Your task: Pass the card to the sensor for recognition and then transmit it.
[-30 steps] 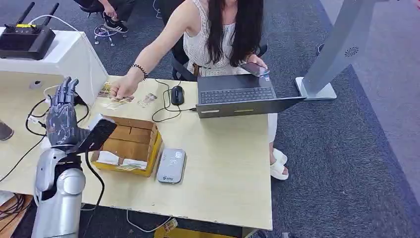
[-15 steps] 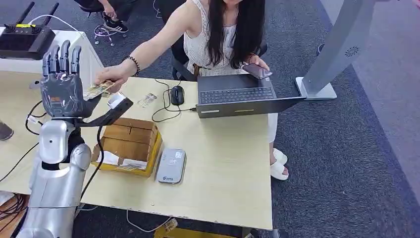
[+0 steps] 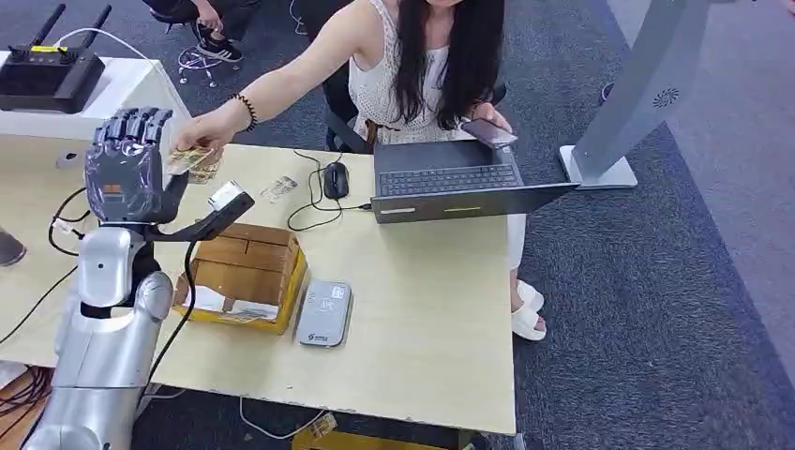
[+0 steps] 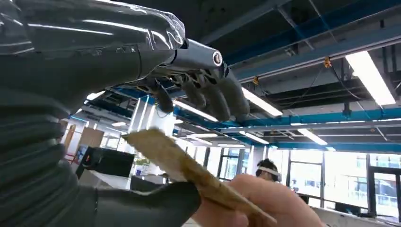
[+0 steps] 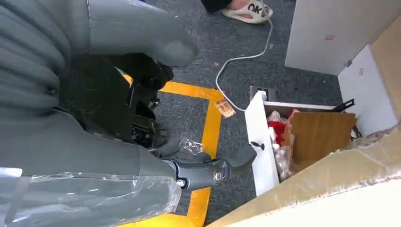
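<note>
My left hand [image 3: 131, 171] is raised over the table's far left with its palm turned to a person across the table. The person's hand [image 3: 212, 134] holds a tan card [image 3: 187, 159] into that palm. In the left wrist view the card [image 4: 187, 169] lies on my thumb [image 4: 142, 208], still pinched by the person's fingers [image 4: 265, 203], while my dark fingers [image 4: 208, 94] curl above it without touching. The grey card sensor [image 3: 324, 312] lies flat near the table's front. My right hand [image 5: 142, 75] hangs over the floor, holding nothing.
An open cardboard box [image 3: 246, 272] sits beside the sensor, just under my left thumb. A laptop [image 3: 450, 183], a mouse [image 3: 336, 178] and loose cards [image 3: 279, 188] lie further back. A remote controller tops a white cabinet at the far left. A grey stand [image 3: 647, 84] rises at the right.
My left hand rose from beside the box and turned its palm to the person. The person lifted a card off the table into it, and my fingers have curled over the card.
</note>
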You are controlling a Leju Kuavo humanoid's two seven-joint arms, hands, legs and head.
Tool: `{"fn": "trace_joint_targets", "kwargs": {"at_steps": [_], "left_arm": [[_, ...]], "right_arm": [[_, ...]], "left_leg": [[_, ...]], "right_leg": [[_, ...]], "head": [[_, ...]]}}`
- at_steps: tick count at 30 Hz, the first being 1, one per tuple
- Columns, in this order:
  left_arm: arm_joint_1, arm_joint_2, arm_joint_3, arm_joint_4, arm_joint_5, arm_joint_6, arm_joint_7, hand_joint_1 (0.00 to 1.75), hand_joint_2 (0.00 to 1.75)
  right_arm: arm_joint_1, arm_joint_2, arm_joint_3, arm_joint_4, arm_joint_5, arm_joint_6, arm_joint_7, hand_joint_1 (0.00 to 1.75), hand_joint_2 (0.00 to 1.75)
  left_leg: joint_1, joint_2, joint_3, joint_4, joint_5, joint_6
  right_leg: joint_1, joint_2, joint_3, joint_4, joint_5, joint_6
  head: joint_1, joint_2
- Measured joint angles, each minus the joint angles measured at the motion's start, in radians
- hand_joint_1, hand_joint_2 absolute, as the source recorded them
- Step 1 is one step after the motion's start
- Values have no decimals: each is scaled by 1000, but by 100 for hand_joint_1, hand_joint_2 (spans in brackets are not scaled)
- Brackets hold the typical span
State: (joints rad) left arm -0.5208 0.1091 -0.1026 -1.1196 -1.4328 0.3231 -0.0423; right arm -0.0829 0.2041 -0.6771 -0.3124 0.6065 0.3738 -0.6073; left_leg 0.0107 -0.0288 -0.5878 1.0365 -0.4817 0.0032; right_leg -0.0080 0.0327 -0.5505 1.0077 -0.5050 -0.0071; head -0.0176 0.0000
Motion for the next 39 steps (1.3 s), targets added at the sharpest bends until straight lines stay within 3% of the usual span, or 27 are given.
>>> {"fn": "trace_joint_targets", "kwargs": {"at_steps": [16,23,29,39], "left_arm": [[-7,3,-6,35,27,-8,-15,175,175],[9,-12,-20,31,38,-9,-50,175,175],[91,-73,-112,-28,13,-81,-77,175,175],[194,-142,-310,-56,0,-174,-55,175,175]], "right_arm": [[-1,0,17,5,-21,-1,3,0,175],[-1,0,30,5,-42,-3,6,0,175],[-1,2,39,5,-65,-7,10,0,175],[-1,9,47,3,-90,-17,21,0,175]], "left_leg": [[0,0,0,0,0,0],[0,0,0,0,0,0],[-1,0,0,0,0,0],[-1,0,0,0,0,0]], "right_leg": [[0,0,0,0,0,0],[0,0,0,0,0,0],[-1,-1,0,0,0,0],[-1,0,0,0,0,0]], "head": [[0,0],[0,0],[0,0],[0,0]]}}
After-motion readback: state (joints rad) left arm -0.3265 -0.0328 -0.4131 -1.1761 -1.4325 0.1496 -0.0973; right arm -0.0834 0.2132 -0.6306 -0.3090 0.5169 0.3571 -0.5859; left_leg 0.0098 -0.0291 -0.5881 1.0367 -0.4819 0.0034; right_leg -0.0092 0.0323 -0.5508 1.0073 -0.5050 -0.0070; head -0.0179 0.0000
